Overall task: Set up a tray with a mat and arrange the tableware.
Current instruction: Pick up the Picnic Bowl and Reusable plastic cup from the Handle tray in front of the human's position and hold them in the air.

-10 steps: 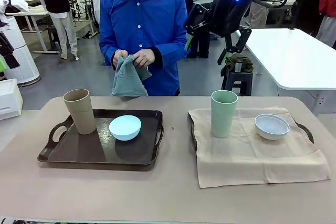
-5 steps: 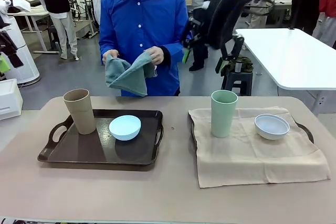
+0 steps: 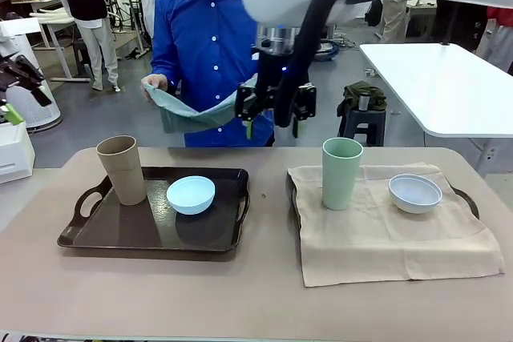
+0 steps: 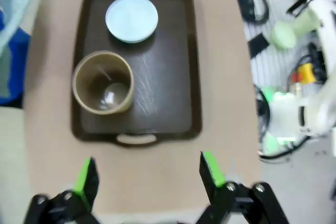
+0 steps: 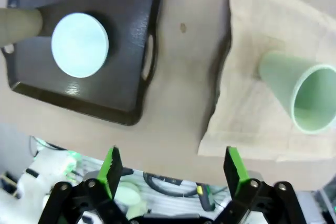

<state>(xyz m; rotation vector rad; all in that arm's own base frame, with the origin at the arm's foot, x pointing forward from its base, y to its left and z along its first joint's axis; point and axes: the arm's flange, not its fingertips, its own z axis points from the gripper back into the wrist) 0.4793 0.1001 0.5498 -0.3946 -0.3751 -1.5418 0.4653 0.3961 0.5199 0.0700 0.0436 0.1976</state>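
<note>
Two trays laid out, both pincers gaping wide and empty.
Dark tray, long side across the table, carries the upright tan tumbler and light blue bowl. The beige mat hides nearly all of a second tray and bears the upright pale green tumbler and white bowl. Right gripper partly covers the person's teal cloth; left gripper hovers high.
</note>
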